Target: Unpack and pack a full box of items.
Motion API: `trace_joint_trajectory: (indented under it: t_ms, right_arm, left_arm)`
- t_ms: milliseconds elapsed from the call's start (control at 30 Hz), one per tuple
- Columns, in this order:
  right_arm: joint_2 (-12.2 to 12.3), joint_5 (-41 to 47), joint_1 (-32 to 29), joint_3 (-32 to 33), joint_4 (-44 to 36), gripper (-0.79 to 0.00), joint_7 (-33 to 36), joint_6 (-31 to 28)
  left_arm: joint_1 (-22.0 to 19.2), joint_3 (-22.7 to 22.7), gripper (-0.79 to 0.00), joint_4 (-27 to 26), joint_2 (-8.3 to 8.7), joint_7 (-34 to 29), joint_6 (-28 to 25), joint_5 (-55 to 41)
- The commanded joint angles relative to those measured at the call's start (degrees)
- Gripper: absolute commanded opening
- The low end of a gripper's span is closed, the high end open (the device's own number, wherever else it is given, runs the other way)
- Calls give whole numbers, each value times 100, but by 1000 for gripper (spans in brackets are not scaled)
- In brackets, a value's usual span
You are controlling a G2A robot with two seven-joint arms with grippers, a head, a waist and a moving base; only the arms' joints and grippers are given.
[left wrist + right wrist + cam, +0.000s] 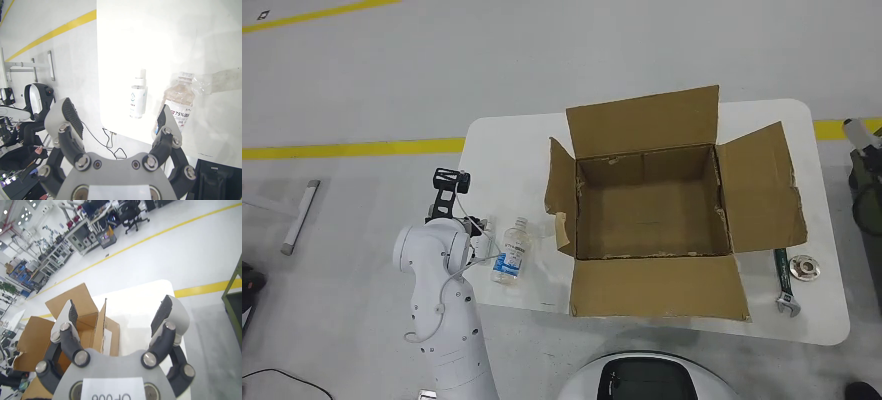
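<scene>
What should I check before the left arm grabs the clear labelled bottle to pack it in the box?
1. Left gripper open: ok.
2. Clear bottle centred in that gripper's opening: not ok, it lies off to one side, partly behind one pad.
3. Spray bottle apart from the clear bottle: ok.
4. Box flaps open and bottom bare: ok.
5. Right gripper open and clear of the box: ok.
6. Clear bottle's cap tight: cannot tell.
</scene>
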Motion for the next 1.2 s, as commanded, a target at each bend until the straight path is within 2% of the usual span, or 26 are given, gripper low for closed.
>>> trace_joint_trajectory:
  t_ms: [0, 33, 67, 100, 267, 533, 633, 733, 833, 1033, 1100, 1167]
  right_arm:
    - [-34, -363, -192, -93, 65, 0, -722, -142]
    - [-53, -417, -287, -163, 120, -203, -940, -241]
    - [-75, -460, -335, -174, 146, -751, -1203, -219]
    - [-90, -562, -411, -218, 144, -785, -1354, -212]
    - [-140, -959, -560, -347, -34, -785, -1602, 26]
    - [-170, -1325, -534, -530, -132, -785, -1254, 113]
    - [-184, -1287, -486, -499, -117, -785, -1183, 110]
    - [-197, -1186, -445, -427, -112, -785, -1078, 113]
    - [-209, -1122, -411, -360, -95, -785, -1002, 94]
    - [-238, -1056, -380, -336, -96, -785, -914, 92]
    - [-248, -1049, -373, -336, -105, -785, -902, 88]
    - [-257, -1057, -369, -336, -112, -785, -887, 75]
  left_arm:
    - [0, 0, 0, 0, 0, 0, 0, 0]
    - [0, 0, 0, 0, 0, 0, 0, 0]
    - [0, 0, 0, 0, 0, 0, 0, 0]
    - [0, 0, 0, 0, 0, 0, 0, 0]
    - [0, 0, 0, 0, 0, 0, 0, 0]
    - [0, 0, 0, 0, 0, 0, 0, 0]
    - [147, -1, 0, -128, 23, 221, -9, -51]
    - [300, -11, 0, -409, 52, 202, -339, -302]
    - [468, -23, 0, -648, 83, 83, -907, -817]
    - [1163, 391, 0, -682, 322, 990, -1817, -1053]
    - [1262, 468, 0, -666, 419, 1108, -1934, -1075]
    - [1273, 476, 0, -654, 433, 1109, -1936, -1100]
